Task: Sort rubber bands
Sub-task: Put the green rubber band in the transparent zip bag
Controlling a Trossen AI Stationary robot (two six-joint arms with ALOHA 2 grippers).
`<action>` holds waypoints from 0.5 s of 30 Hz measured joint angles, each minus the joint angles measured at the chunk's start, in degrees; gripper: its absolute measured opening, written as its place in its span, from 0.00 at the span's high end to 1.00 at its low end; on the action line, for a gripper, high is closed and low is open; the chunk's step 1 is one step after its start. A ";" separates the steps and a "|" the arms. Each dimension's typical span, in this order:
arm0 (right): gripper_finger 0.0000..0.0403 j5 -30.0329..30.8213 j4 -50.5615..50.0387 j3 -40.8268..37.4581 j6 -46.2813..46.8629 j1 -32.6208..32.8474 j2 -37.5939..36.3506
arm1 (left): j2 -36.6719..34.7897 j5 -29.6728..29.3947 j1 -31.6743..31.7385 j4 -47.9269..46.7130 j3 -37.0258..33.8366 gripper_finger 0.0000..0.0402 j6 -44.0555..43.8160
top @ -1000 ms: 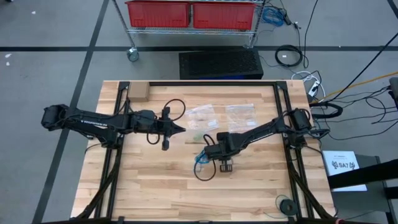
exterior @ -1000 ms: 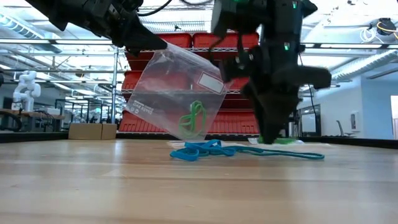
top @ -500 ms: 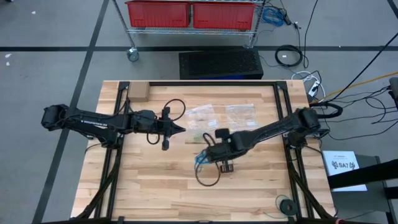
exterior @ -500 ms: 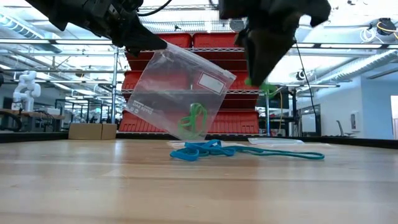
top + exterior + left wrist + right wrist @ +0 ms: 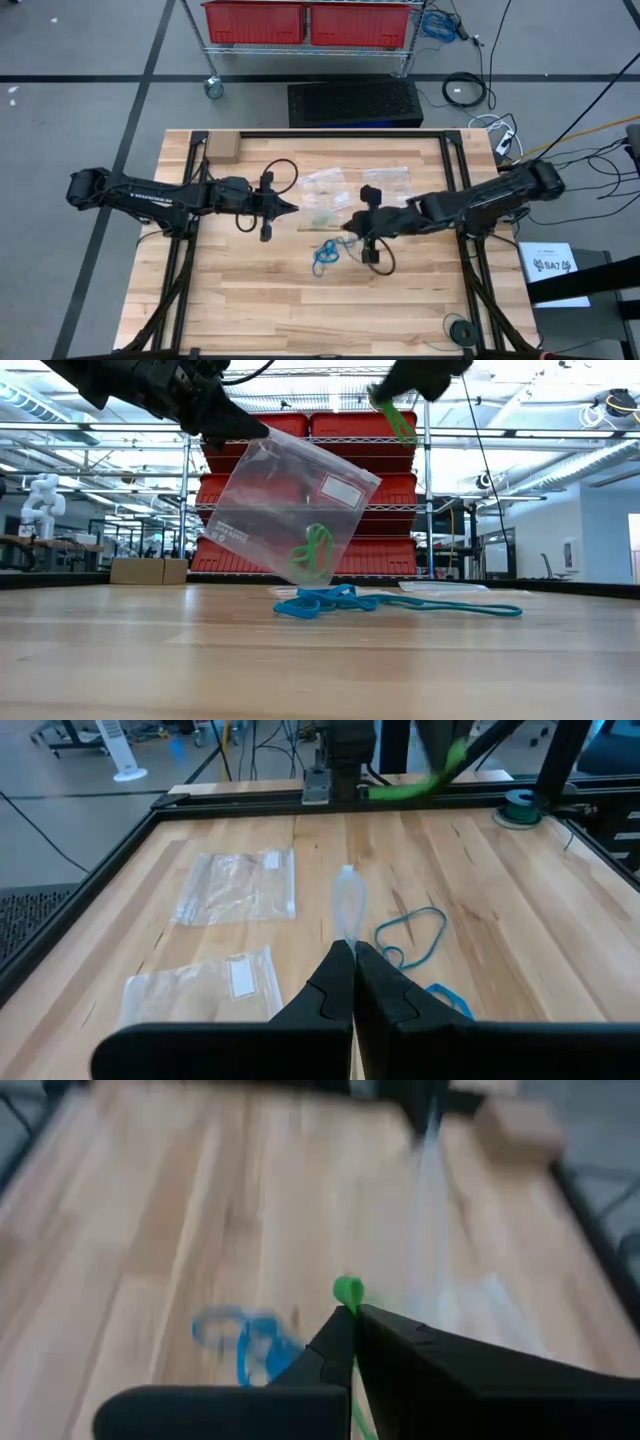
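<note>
A thin green rubber band (image 5: 396,418) hangs pinched in the right gripper (image 5: 352,1312), now lifted high above the blue and teal rubber bands (image 5: 335,601) after being down beside them a second ago. The low view shows green bands (image 5: 313,553) inside the clear plastic bag (image 5: 285,510) clamped by the left gripper (image 5: 352,952); from overhead that bag is hard to make out.

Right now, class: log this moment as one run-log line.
left claw: shut on clear plastic bag | right claw: lifting thin green rubber band | blue bands: on table
</note>
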 joint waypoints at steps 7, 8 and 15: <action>1.00 3.70 6.01 -0.10 -7.06 -1.12 -0.38 | 1.69 0.00 -0.11 0.05 0.00 1.00 -0.05; 1.00 3.74 6.80 -0.10 -7.60 -1.43 -0.38 | 2.06 0.00 -0.11 0.15 0.00 1.00 -0.22; 1.00 3.63 9.56 -0.10 -10.91 -2.91 -0.38 | 2.89 0.00 -0.11 0.47 0.00 1.00 -0.42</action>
